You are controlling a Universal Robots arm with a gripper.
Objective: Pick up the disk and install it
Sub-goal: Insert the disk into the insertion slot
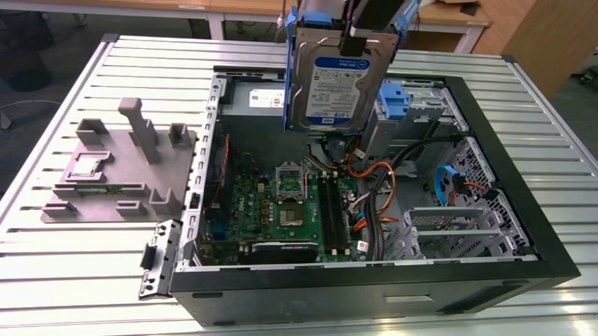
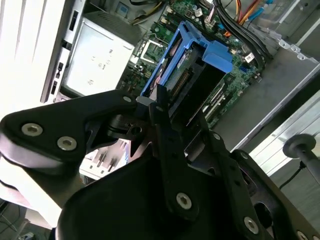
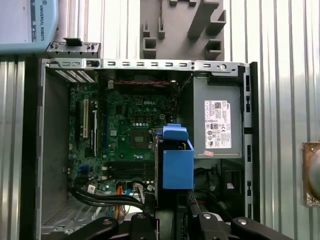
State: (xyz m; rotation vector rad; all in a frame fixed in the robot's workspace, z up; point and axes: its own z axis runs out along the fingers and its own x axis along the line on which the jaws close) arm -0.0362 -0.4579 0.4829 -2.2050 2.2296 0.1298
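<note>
The tool (image 1: 353, 38) grips the disk (image 1: 332, 91) by its upper edge, long axis upright, hanging at six o'clock beneath it above the open computer case (image 1: 374, 297) on the bench (image 1: 75, 280).

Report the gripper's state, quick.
Gripper: shut on the disk, holding it upright above the open computer case.
</note>
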